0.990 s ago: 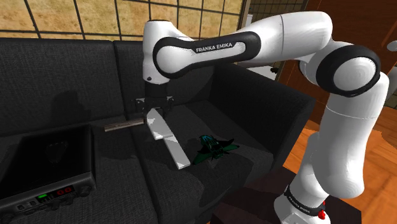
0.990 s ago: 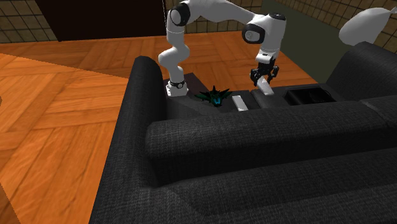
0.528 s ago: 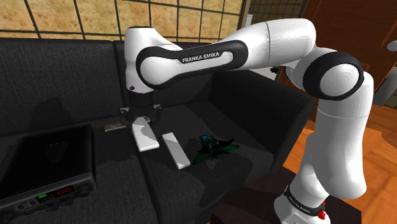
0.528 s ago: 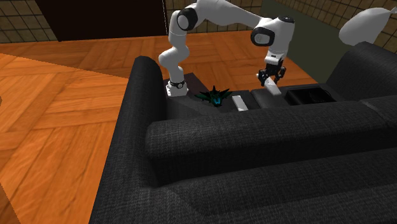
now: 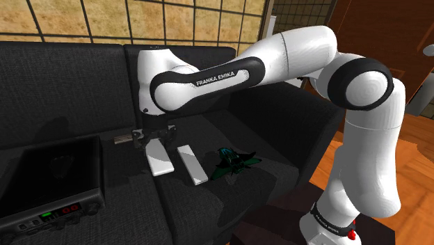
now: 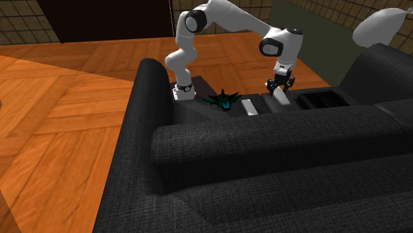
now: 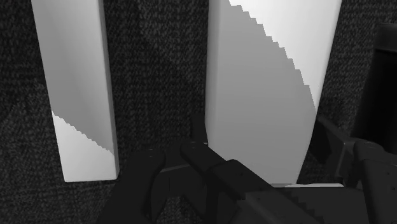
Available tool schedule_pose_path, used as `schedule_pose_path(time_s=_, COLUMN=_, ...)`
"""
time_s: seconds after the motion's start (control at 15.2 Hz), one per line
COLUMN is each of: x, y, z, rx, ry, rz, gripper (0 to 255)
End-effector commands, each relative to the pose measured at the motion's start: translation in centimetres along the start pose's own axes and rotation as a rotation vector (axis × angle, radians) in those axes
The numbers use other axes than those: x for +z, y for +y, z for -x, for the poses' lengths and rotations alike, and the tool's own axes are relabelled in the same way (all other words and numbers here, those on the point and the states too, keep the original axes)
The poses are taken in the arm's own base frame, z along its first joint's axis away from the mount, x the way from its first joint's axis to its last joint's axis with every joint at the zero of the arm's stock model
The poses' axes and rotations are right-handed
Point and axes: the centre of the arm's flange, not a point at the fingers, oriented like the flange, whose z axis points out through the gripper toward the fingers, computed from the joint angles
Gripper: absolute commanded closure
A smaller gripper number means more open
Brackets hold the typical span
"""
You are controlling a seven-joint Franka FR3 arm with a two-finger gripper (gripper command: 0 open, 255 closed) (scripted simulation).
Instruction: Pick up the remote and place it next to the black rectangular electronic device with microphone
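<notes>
- Your gripper [image 7: 264, 156] is clamped on the near end of the white remote [image 7: 267, 83], with one black finger on each long edge. The remote runs away from the hand over black woven fabric.
- A second white slab [image 7: 79, 95] lies just beside the remote and parallel to it, with a strip of bare fabric between them.
- In the shoulder view the gripper [image 5: 154, 134] points down over the seat of the black sofa [image 5: 229, 202]. The remote [image 5: 160, 159] slants from it toward the seat's front edge. You cannot tell whether its low end touches the fabric.
- The slab [image 5: 192, 164] lies on that view's right of the remote. A dark teal spiky object [image 5: 233, 161] lies past it, toward the armrest.
- Open seat separates the remote from the black radio-like device [image 5: 49, 188], which sits by the front edge on the neighbouring cushion, at that view's left.
- A thin grey bar [image 5: 124, 138] lies near the seat's back edge, behind the gripper.
- Farther out you have the tall backrest, a gridded tan wall, and an orange wood floor [image 6: 79, 99].
</notes>
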Motion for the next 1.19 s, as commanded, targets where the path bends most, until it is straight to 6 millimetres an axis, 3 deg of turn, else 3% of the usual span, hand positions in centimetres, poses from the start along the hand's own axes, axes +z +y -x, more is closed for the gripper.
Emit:
schedule_pose_path(time_s=0.0, x=1.0, y=0.1, z=-0.1, rx=0.0, ry=0.001, rz=-0.001, gripper=255)
schedule_pose_path(time_s=0.99, x=8.9, y=0.7, z=-0.2, rx=0.0, ry=0.001, rz=-0.001, gripper=255)
schedule_pose_path(time_s=1.12, x=9.2, y=0.8, z=-0.2, rx=0.0, ry=0.001, rz=-0.001, gripper=255)
